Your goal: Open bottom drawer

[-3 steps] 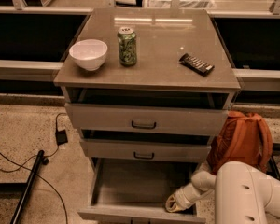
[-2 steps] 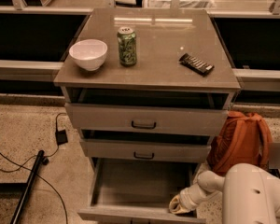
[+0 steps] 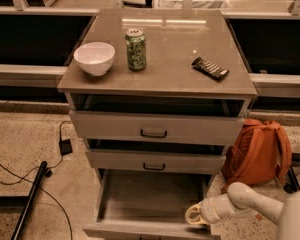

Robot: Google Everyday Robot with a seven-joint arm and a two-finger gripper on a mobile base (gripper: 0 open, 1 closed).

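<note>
The bottom drawer (image 3: 150, 196) is the lowest of three grey-beige drawers and stands pulled far out, showing its plain grey inside. Its front (image 3: 140, 230) runs along the bottom edge of the view, and its handle is hidden. My gripper (image 3: 193, 215) is at the right end of that front, just inside the drawer's right front corner. My white arm (image 3: 250, 200) reaches in from the lower right.
The middle drawer (image 3: 155, 161) and top drawer (image 3: 155, 129) stand slightly out. On the cabinet top (image 3: 170, 69) are a white bowl (image 3: 94, 58), a green can (image 3: 135, 49) and a dark snack bar (image 3: 210, 68). An orange backpack (image 3: 257, 151) leans at the right. Cables and a black pole (image 3: 30, 196) lie on the floor at the left.
My arm's white body has sunk toward the lower right corner of the view. The gripper stays at the drawer's right front corner. The drawer is open about as far as before.
</note>
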